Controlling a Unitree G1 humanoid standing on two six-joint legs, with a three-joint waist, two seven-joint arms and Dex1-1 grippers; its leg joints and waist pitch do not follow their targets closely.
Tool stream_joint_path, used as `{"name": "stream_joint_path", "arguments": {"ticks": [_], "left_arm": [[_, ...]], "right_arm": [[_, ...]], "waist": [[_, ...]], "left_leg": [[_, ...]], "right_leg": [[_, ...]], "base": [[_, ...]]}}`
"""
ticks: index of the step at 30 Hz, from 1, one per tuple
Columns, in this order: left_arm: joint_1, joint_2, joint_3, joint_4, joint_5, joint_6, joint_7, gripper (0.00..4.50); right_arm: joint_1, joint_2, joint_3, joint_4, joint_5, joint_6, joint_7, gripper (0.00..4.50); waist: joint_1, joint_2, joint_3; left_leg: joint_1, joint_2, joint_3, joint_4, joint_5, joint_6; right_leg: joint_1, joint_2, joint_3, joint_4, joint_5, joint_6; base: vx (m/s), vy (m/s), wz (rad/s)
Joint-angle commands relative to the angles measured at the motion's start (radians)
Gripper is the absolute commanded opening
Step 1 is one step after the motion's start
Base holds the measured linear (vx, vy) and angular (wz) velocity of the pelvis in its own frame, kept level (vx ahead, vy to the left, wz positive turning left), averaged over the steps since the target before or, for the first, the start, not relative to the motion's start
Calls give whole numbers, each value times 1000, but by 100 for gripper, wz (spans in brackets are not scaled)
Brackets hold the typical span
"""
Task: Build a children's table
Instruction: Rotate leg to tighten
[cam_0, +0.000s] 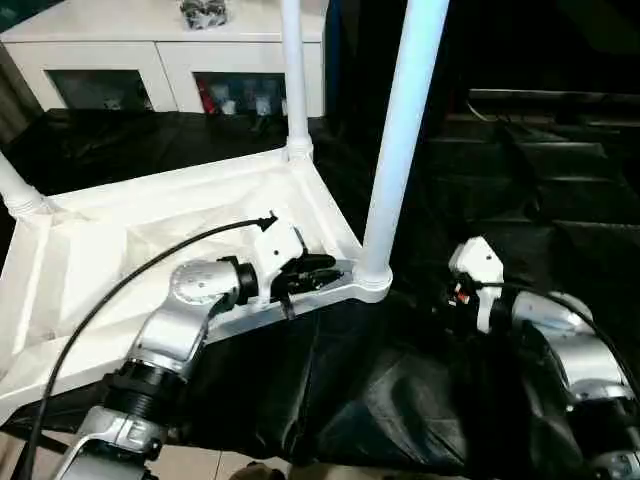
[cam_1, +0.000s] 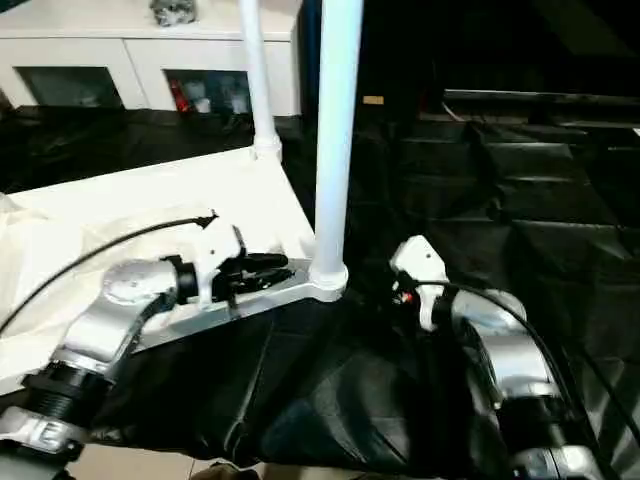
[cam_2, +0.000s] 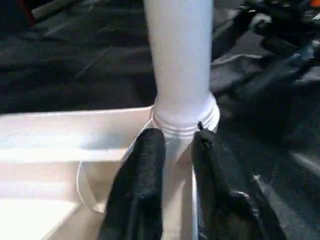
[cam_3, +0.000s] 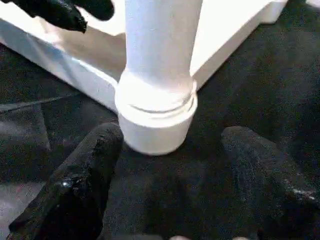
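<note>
The children's table lies upside down on black cloth, its white tabletop (cam_0: 100, 260) showing the ribbed underside. Three white legs stand in corner sockets: the near-right leg (cam_0: 405, 120), a far leg (cam_0: 293, 70) and a left leg (cam_0: 15, 190). My left gripper (cam_0: 325, 270) rests at the tabletop's near rim, just left of the near-right socket (cam_0: 373, 280). Its fingers (cam_2: 145, 165) stand a little apart with the white rim showing between them. My right gripper (cam_3: 172, 135) is open wide, low over the cloth just right of that socket (cam_3: 157, 120), with nothing between its fingers.
A white glass-door cabinet (cam_0: 160, 50) stands behind the tabletop, with a small dark object on top. Black cloth (cam_0: 400, 400) covers the work surface, and dark stepped shapes (cam_0: 540, 150) rise at the right. A black cable (cam_0: 120, 290) runs along my left forearm.
</note>
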Motion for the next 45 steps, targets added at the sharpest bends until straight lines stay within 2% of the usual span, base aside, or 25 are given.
{"name": "stream_joint_path", "arguments": {"ticks": [1,4,5,7,8,11,19,20,22,23,24,26,30,32,35,36,40,42,45], "left_arm": [[4,8,-10,-8,-1,42,-3,164],[7,15,-16,-13,-1,54,-4,170],[4,23,-24,7,20,58,8,192],[2,28,-29,16,30,58,11,192],[3,32,-34,19,28,77,1,192],[6,34,-37,16,11,134,-19,192],[-13,42,-60,60,45,127,5,192],[-14,42,-60,60,45,128,5,178],[-29,46,-65,72,48,143,2,178],[-32,47,-66,74,49,146,1,156],[-36,49,-67,79,51,149,4,156],[-42,50,-69,85,53,151,7,130],[-52,54,-69,98,54,172,1,107],[-54,59,-75,105,57,167,-10,77],[-57,65,-88,113,66,159,-20,70],[-60,66,-90,118,68,158,-22,40],[-75,69,-101,137,72,147,-31,20],[-81,64,-92,141,54,127,-37,2],[-66,58,-71,116,5,49,-77,0]], "right_arm": [[-2,2,2,-36,9,10,-8,363],[-1,3,4,-39,9,12,-12,363],[-3,3,7,-40,9,13,-14,363],[-4,4,8,-41,9,13,-15,363],[-4,4,9,-42,9,15,-16,363],[-8,7,12,-39,8,15,-19,363],[-14,13,26,-32,1,10,-26,363],[-14,13,26,-32,1,10,-26,363],[-21,14,30,-28,0,10,-24,363],[-22,14,30,-28,0,9,-23,363],[-23,14,31,-27,0,9,-23,363],[-25,13,33,-25,1,8,-24,363],[-26,10,37,-23,2,7,-22,363],[-26,8,39,-22,1,5,-21,363],[-27,8,40,-21,1,5,-20,363],[-28,7,40,-20,2,4,-20,363],[-30,6,40,-20,4,4,-18,363],[-32,9,32,-23,26,22,-6,391],[-37,12,32,-23,41,45,11,410]], "waist": [[3,-9,-64],[3,-7,-65],[4,1,-65],[3,-3,-66],[4,4,-66],[3,2,-66],[4,-1,-66],[5,0,-66],[5,-1,-65],[5,-1,-65],[5,-3,-65],[5,-1,-66],[5,-2,-65],[4,-2,-64],[4,-2,-63],[3,-2,-62],[2,-2,-63],[2,-1,-63],[3,-2,-65]], "left_leg": [[18,65,-38,-74,-277,47],[20,66,-38,-74,-285,47],[20,66,-39,-75,-285,46],[20,66,-39,-75,-285,46],[21,65,-40,-75,-287,45],[21,65,-38,-75,-295,40],[20,65,-39,-75,-286,43],[21,64,-39,-74,-286,44],[22,64,-39,-75,-291,43],[21,64,-39,-75,-289,42],[20,65,-39,-75,-287,42],[20,65,-40,-75,-279,44],[20,64,-39,-74,-285,44],[20,64,-39,-74,-289,43],[21,63,-40,-76,-305,38],[21,64,-41,-77,-310,35],[21,64,-41,-77,-309,33],[21,63,-41,-77,-312,34],[20,64,-41,-76,-303,39]], "right_leg": [[43,-64,45,-87,-279,-220],[41,-63,46,-88,-275,-224],[41,-62,45,-86,-267,-226],[42,-61,45,-85,-248,-227],[42,-61,45,-84,-243,-229],[43,-61,45,-84,-242,-233],[43,-64,45,-85,-249,-231],[42,-63,45,-85,-250,-232],[42,-63,45,-86,-261,-230],[42,-64,45,-86,-262,-230],[42,-64,45,-86,-264,-228],[43,-64,46,-84,-252,-230],[43,-65,45,-87,-268,-228],[42,-65,45,-88,-281,-225],[40,-65,45,-92,-308,-216],[41,-65,45,-92,-315,-214],[40,-65,46,-93,-317,-211],[40,-65,45,-93,-319,-211],[41,-65,45,-91,-294,-218]], "base": [[0,0,0],[0,0,0],[0,0,0],[0,0,0],[0,0,0],[0,0,0],[0,0,0],[0,0,0],[0,0,0],[0,0,0],[0,0,0],[0,0,0],[0,0,0],[0,0,0],[0,0,0],[0,0,0],[0,0,0],[0,0,0],[0,0,0]]}}
